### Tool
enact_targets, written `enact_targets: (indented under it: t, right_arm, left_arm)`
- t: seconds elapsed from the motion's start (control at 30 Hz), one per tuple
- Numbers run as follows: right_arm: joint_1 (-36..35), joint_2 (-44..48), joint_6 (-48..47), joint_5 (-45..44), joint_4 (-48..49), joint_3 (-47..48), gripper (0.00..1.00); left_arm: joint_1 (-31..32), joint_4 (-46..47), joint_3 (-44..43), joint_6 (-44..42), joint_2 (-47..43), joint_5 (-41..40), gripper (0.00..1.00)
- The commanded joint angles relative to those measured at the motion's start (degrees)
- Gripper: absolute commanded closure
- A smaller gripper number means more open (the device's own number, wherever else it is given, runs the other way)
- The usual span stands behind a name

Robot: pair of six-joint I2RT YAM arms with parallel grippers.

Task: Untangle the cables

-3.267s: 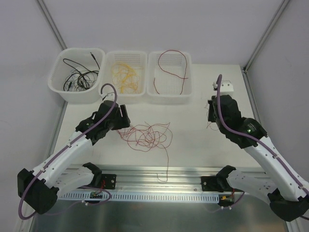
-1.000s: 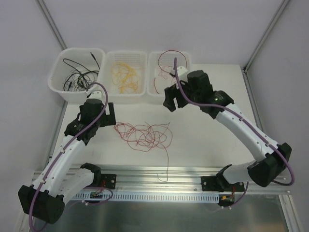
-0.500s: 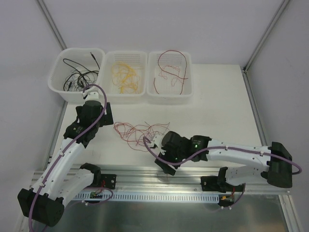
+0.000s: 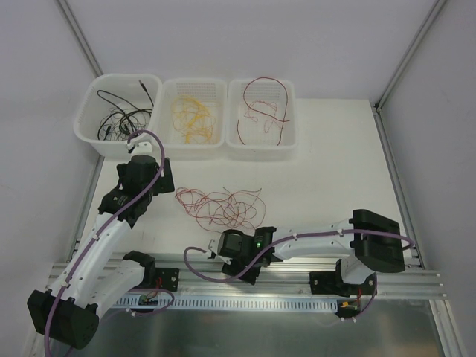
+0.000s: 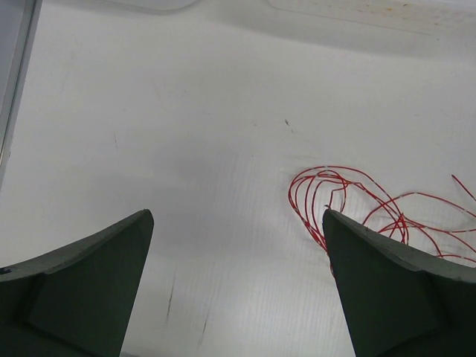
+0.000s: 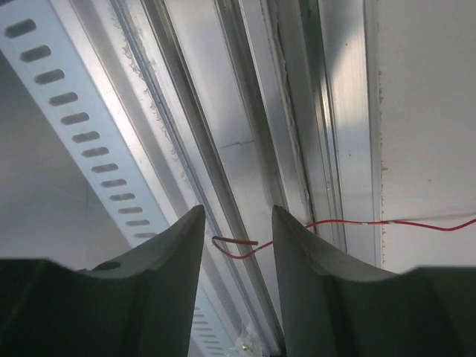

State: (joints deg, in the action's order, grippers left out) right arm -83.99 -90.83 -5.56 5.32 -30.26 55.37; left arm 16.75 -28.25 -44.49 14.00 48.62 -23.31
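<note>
A loose tangle of red cables lies mid-table, its left loops also visible in the left wrist view. One red strand trails from it to the near rail, where its bent end sits between the fingers of my right gripper. Those jaws stand partly apart and do not touch the strand. In the top view the right gripper points down at the rail. My left gripper is wide open over bare table left of the tangle, holding nothing.
Three white bins line the back edge: the left bin holds black cables, the middle bin yellow ones, the right bin red ones. An aluminium rail and a slotted strip run along the near edge.
My right arm swung from the red bin down to the near rail, and its jaws went from shut to partly open around the trailing red cable end. The left arm pulled back a little, then held still.
</note>
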Motion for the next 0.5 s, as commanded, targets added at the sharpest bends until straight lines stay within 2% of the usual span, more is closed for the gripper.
enact_targets:
  t: [0.0,0.03,0.1,0.2,0.33,0.47]
  right_arm:
    - [-0.65,-1.28,-1.12,-0.57,-0.85,3.16,0.56]
    - [-0.57,-1.02,-1.47,-1.19,-0.94,3.25,0.63]
    - [-0.48,-0.23,-1.82,-1.80,-1.03,3.68,0.99]
    - [1.10,1.09,-3.05,-1.63,-2.95,5.79,0.99]
    - [3.91,1.71,-5.24,-2.33,-5.95,13.33,0.99]
    - [10.39,1.97,-6.04,-1.90,-5.43,18.17,0.99]
  left_arm:
    - [-0.67,1.18,0.19,0.06,-0.46,-1.91,0.01]
    - [-0.67,1.18,0.19,-0.02,-0.46,-1.74,0.01]
    - [-0.67,1.27,0.02,-0.03,-0.37,-1.83,0.01]
    - [-0.76,1.27,-0.07,-0.02,-0.28,-1.48,0.01]
    - [-0.67,1.35,0.02,-0.11,-0.37,-1.30,0.01]
    - [-0.67,1.27,0.02,-0.11,-0.19,-1.04,0.01]
